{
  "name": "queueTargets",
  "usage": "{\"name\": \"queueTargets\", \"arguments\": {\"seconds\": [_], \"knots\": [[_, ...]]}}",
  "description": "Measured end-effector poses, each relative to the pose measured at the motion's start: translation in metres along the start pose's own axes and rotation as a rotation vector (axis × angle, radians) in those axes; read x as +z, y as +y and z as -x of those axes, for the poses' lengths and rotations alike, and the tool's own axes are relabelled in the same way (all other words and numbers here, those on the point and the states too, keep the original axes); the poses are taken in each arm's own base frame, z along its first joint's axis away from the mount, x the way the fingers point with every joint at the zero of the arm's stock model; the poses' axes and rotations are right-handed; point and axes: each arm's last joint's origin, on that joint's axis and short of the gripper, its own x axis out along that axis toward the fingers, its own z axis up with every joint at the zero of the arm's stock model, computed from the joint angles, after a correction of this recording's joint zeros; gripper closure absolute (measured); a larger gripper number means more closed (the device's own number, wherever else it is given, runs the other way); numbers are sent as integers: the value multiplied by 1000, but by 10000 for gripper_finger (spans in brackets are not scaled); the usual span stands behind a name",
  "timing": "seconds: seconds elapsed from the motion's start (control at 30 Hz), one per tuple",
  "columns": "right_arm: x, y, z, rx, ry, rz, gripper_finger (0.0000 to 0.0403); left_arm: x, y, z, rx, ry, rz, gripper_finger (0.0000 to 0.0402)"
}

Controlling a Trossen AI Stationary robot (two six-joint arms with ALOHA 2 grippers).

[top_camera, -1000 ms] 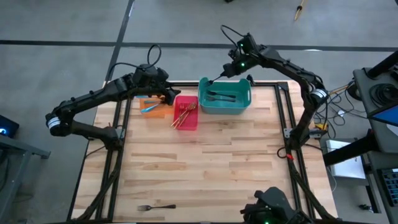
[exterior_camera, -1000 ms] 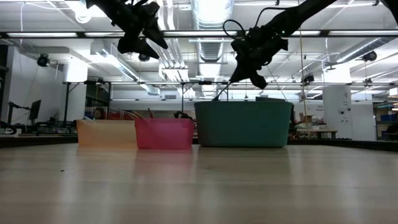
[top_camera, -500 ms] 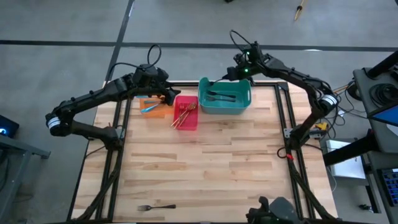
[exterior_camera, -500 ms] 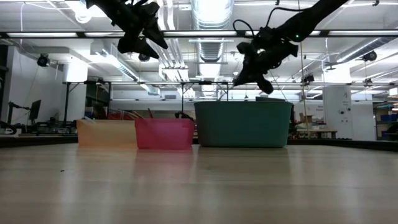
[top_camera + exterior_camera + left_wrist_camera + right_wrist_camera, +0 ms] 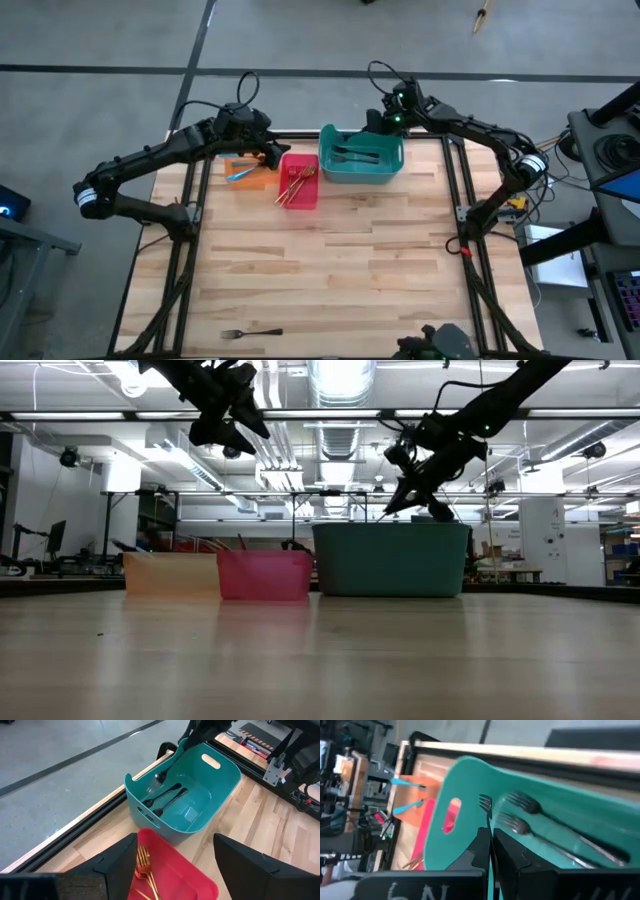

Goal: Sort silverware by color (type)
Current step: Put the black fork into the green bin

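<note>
Hovering with fingers spread wide and gripping nothing: left end effector (image 5: 270, 152), raised clear above the bins in the low view. Below it and slightly to its left, finds the orange bin (image 5: 262, 182) with blue-handled forks (image 5: 238, 172) lying inside. Just beneath and to the right of that end effector, finds the red bin (image 5: 312, 196) with gold forks (image 5: 295, 185) heaped in a loose crossing bundle; seen again between its own two dark fingers in the left wrist view.

Farther right of the left end effector, touching the red bin's side, meets the teal bin (image 5: 325, 160), with dark grey forks (image 5: 355, 155) lying on its floor.

Poised at the far edge of that teal bin with fingers pressed together: right end effector (image 5: 375, 122), pinching a held fork (image 5: 485, 802), dark grey, by its handle. Shows the tines sticking out past the fingertips, above the bin's inside and over the forks already lying there; hangs as a thin dark line under the end effector in the low view, close to the rim.

Well apart from both end effectors, at the near edge of the counter (image 5: 330, 260), leaves a lone fork (image 5: 250, 332) lying flat; colour too small to tell.
</note>
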Motion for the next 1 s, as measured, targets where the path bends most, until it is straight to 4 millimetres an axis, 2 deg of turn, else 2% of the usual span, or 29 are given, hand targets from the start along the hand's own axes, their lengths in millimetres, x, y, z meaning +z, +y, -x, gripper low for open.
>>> {"name": "queueTargets", "arguments": {"seconds": [0.3, 0.63, 1.0], "knots": [[-22, -2, -15, -82, 9, -32, 394, 0, 0, 0, 1, 0, -4, 161], [-26, 0, -19, -138, -38, -51, 393, -2, 1, -9, 31, 19, -21, 161], [-26, -1, -19, -139, -34, -60, 320, -3, 2, -16, 36, 40, -19, 161]]}}
